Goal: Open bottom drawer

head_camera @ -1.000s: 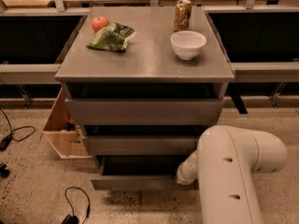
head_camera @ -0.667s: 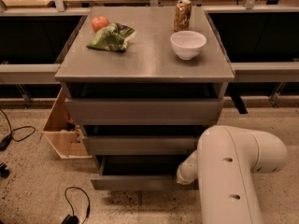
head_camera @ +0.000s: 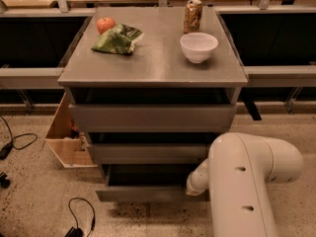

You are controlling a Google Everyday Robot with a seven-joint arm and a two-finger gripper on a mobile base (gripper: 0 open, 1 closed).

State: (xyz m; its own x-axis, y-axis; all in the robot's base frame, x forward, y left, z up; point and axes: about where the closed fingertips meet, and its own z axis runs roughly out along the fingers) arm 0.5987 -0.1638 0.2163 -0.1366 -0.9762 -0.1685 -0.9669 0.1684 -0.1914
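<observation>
1. Camera view: the bottom drawer [head_camera: 148, 194] stands partly out below the middle drawer [head_camera: 148, 153], with a dark gap behind its front.
2. It is no further out than a second ago, so I judge the pull finished.
3. The arm [head_camera: 247, 181] has not moved. The gripper is hidden behind it at the drawer's right end, so I cannot tell its state.

Grey btm drawer [head_camera: 143, 194], red apple [head_camera: 105, 24], green bag [head_camera: 116, 39], white bowl [head_camera: 198, 47]; pincer hid behind white arm [head_camera: 242, 191] by drawer.
</observation>
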